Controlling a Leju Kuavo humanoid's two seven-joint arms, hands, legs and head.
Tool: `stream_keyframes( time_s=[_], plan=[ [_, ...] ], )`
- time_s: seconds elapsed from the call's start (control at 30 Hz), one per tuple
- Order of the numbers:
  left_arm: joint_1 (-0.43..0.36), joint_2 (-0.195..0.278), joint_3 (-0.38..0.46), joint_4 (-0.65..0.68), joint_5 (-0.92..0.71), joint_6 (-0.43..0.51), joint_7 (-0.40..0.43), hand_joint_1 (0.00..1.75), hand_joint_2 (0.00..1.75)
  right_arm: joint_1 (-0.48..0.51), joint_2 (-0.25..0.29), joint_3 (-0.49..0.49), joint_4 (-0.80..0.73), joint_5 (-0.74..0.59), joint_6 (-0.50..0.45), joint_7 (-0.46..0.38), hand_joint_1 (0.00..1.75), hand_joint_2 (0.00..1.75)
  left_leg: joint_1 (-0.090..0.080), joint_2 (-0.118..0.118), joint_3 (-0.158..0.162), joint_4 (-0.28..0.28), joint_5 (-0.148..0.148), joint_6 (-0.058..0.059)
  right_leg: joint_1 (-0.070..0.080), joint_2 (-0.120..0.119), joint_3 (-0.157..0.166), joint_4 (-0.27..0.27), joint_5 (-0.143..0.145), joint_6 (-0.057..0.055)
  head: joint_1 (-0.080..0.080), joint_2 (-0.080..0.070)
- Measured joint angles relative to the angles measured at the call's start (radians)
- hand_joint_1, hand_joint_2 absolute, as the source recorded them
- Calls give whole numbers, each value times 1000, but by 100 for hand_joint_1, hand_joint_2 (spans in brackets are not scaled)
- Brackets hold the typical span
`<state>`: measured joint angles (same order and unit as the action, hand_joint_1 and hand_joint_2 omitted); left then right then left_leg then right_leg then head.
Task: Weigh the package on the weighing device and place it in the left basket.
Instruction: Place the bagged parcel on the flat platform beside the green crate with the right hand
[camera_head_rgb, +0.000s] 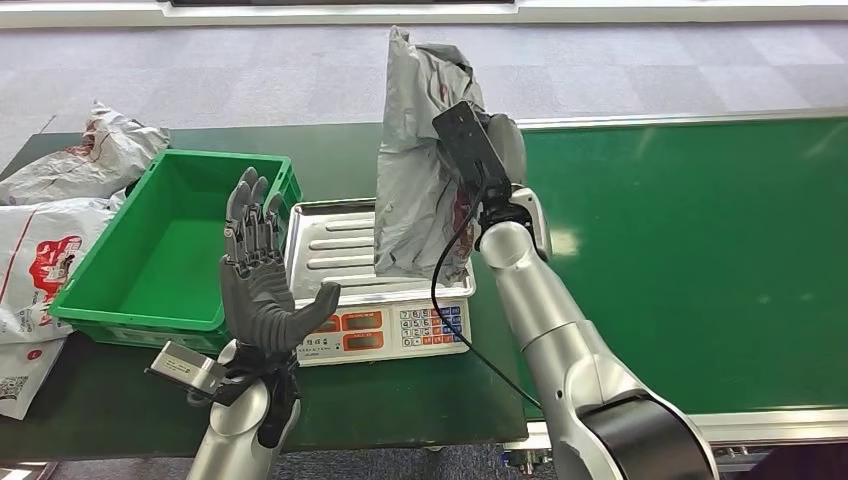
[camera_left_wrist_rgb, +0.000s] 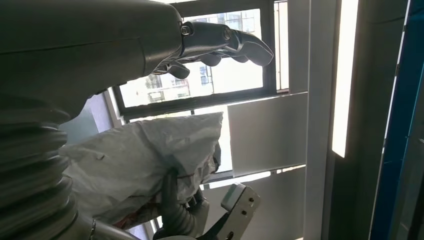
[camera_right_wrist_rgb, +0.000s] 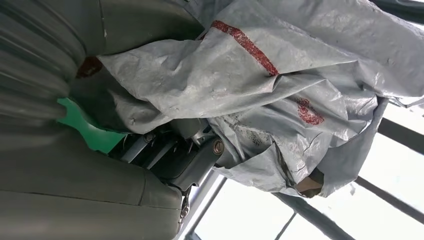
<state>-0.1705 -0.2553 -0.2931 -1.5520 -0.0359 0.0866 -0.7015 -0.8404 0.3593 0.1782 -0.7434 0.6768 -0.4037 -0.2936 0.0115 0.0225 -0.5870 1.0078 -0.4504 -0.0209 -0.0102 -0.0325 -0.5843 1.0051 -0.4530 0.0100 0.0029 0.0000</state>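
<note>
In the head view, your right hand (camera_head_rgb: 497, 160) held the grey package (camera_head_rgb: 420, 150) upright, its lower edge in the air above the steel tray of the weighing device (camera_head_rgb: 385, 285). The hand's fingers were mostly hidden behind the bag and the wrist camera, but the bag stood gripped against them. The scale sat on the dark green table (camera_head_rgb: 100, 400), just right of the green basket (camera_head_rgb: 170, 245), and its keypad and orange displays faced you. Your left hand (camera_head_rgb: 262, 270) was raised in front of the basket's near right corner, palm up toward the scale, fingers spread and holding nothing. Other white and grey parcels (camera_head_rgb: 60, 200) lay heaped to the left of the basket. The green conveyor belt (camera_head_rgb: 690, 260) stretched to the right.

In the left wrist view, you looked past the left hand's fingers (camera_left_wrist_rgb: 235, 42), which were extended and apart with nothing between them. The package (camera_left_wrist_rgb: 145, 160) showed beyond, crumpled, with the right arm's bracket beside it and windows behind.

In the right wrist view, the package (camera_right_wrist_rgb: 260, 85) was pressed close against the right hand (camera_right_wrist_rgb: 185, 150), its grey film wrinkled with red markings; the dark fingers lay under its folds, clamping it.
</note>
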Motion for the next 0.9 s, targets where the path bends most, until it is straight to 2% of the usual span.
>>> stream_keyframes(
  time_s=[0.13,0.27,0.4,0.47,0.6,0.7,0.9],
  plan=[
    [4,4,-2,4,0,-2,0,0,175,-26,4,36,94,-42,43,14,175,175,0,1,0,0,0,0,0,0,-1,0,0,0,0,0],
    [5,8,-7,12,0,-23,0,0,175,-36,4,105,172,-67,206,-19,175,175,0,0,0,0,0,0,0,0,-1,0,0,0,0,0],
    [-7,8,-7,33,2,-44,0,0,175,-35,7,191,226,-78,344,-88,0,175,0,0,-1,0,0,0,0,0,-1,0,0,0,0,0],
    [-10,8,-7,43,0,-44,0,0,175,-34,8,231,243,-84,341,-74,0,175,0,0,-1,0,0,0,0,0,-1,0,0,0,0,0],
    [-10,8,-7,51,-4,-42,0,0,175,-32,8,292,263,-94,291,-42,0,0,0,1,-1,0,0,0,0,1,-2,0,0,0,0,0],
    [-9,9,-7,53,-6,-39,0,0,175,-32,8,308,274,-104,245,-33,0,0,0,0,-1,0,0,0,0,0,-2,0,1,0,0,0],
    [7,9,-7,48,-19,-26,0,0,175,-34,4,307,278,-109,-2,4,0,0,0,1,-1,0,0,0,0,1,-2,0,1,0,0,0]
  ],
)
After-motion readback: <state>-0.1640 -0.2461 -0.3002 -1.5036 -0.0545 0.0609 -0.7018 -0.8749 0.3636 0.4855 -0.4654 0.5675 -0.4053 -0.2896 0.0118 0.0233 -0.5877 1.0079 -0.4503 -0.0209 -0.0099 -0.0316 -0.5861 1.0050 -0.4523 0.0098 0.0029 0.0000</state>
